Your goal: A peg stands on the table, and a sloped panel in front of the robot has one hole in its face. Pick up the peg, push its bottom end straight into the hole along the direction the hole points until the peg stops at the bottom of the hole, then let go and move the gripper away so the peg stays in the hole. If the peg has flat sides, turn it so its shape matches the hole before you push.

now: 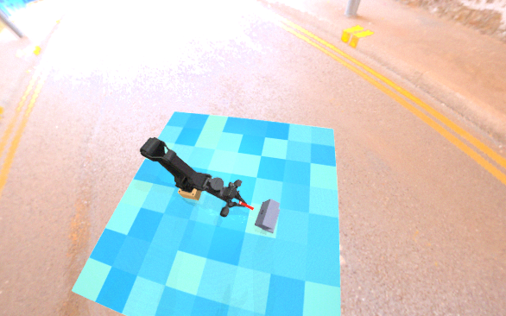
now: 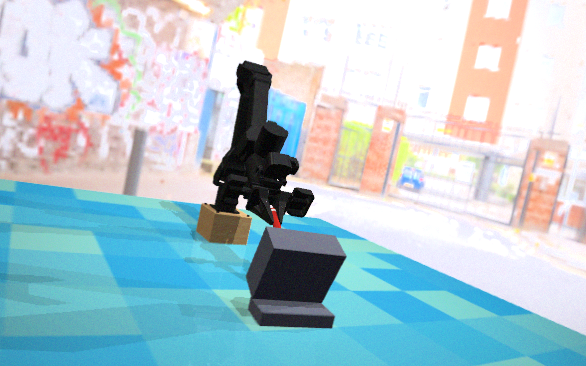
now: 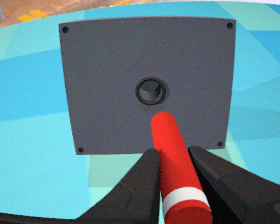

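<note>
The red round peg [image 1: 247,205] [image 2: 276,219] [image 3: 175,159] has a white band near its top end. My gripper [image 1: 242,203] [image 3: 172,157] is shut on it, and the peg points forward and down towards the panel, tilted. The grey sloped panel [image 1: 268,214] [image 2: 298,267] [image 3: 106,65] has one round hole [image 3: 150,91] with a dark rim in its face. In the wrist view the peg's bottom end shows just below and a little right of the hole, outside it. The gap between peg end and face is hard to judge; the top view shows the two apart. The exterior camera sees only the panel's back.
The panel stands on a low foot [image 2: 293,314] on the blue checkered table [image 1: 214,242] [image 2: 158,310]. The arm's wooden base block [image 1: 189,194] [image 2: 223,225] is behind the gripper. Four small dark dots mark the panel's corners.
</note>
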Robot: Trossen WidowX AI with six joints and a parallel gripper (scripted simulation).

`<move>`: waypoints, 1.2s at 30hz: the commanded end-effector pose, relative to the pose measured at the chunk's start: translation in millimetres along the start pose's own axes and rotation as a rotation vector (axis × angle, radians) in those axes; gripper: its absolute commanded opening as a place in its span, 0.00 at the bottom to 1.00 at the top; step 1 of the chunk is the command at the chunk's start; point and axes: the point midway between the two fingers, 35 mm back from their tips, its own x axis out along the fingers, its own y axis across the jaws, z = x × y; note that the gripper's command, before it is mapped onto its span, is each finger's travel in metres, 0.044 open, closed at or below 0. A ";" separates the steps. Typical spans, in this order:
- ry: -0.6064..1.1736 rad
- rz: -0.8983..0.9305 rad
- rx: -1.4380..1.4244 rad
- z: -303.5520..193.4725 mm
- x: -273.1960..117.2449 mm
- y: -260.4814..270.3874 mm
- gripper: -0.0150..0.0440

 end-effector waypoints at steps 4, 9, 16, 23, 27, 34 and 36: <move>-0.016 -0.002 0.007 0.6 3.9 0.3 0.25; -0.027 -0.001 0.008 0.8 6.5 0.9 0.25; -0.038 0.001 0.009 0.8 9.2 1.5 0.25; -0.050 0.003 0.008 0.7 12.0 2.1 0.25; -0.058 0.004 0.007 0.4 13.7 2.5 0.25; -0.071 0.006 0.005 -0.3 16.5 3.2 0.25; -0.072 0.006 0.005 -0.2 17.2 3.3 0.25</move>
